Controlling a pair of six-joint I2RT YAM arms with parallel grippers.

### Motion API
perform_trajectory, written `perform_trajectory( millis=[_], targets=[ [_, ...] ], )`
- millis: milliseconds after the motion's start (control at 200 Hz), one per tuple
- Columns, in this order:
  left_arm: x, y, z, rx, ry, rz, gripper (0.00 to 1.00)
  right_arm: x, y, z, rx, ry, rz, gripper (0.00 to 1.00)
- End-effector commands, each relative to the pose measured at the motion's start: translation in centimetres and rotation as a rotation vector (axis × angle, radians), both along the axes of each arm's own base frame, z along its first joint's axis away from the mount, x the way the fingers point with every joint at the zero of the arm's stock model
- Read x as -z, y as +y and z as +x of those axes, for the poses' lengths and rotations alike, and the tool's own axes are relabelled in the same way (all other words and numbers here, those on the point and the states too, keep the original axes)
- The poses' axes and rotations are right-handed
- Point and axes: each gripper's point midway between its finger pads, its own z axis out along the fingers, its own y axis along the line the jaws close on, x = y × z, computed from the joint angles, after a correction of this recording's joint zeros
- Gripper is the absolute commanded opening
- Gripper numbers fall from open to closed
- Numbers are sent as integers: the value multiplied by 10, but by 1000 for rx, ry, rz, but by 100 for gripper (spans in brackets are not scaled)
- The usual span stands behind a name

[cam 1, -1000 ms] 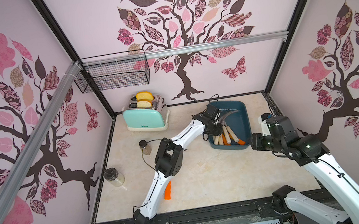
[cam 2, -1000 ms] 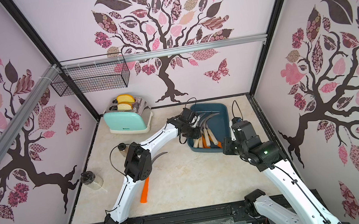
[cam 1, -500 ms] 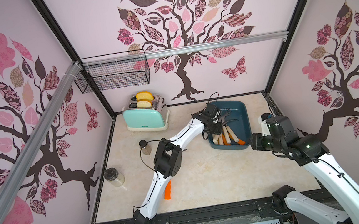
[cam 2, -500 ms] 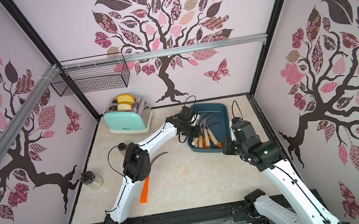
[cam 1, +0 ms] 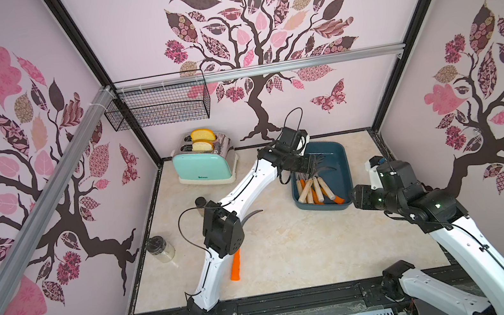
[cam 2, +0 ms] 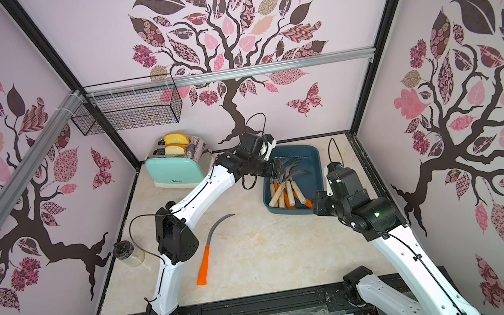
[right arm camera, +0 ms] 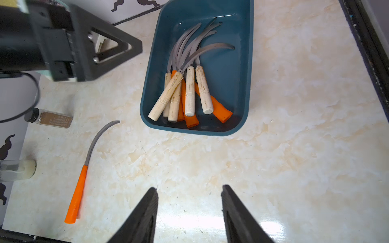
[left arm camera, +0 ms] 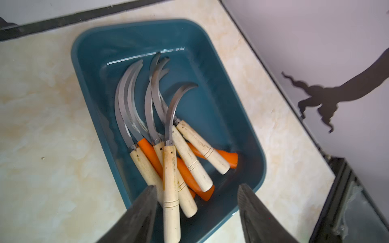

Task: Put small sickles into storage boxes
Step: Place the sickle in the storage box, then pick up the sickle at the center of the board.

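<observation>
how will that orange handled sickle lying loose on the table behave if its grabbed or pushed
The orange-handled sickle probably stays stiff: its thin metal blade keeps its curve lying flat. Pushed, it would likely slide and swivel on the glossy tabletop rather than roll. Gripped at the handle's end, the long blade may make it tip downward.

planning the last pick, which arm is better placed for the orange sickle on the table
Left, probably: the orange-handled sickle lies on the robot's left, and the left gripper is open. The right gripper is open too, but beside the tray on the right.
</observation>
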Motion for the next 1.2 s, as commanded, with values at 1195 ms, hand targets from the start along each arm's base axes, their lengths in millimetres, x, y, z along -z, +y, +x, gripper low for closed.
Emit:
perform_trajectory(
  millis=[1195],
  targets=[
    [-72, 415, -125, -712, -55, -60, 97, 144, 364, -36, -490, 280, -55, 64]
  ],
)
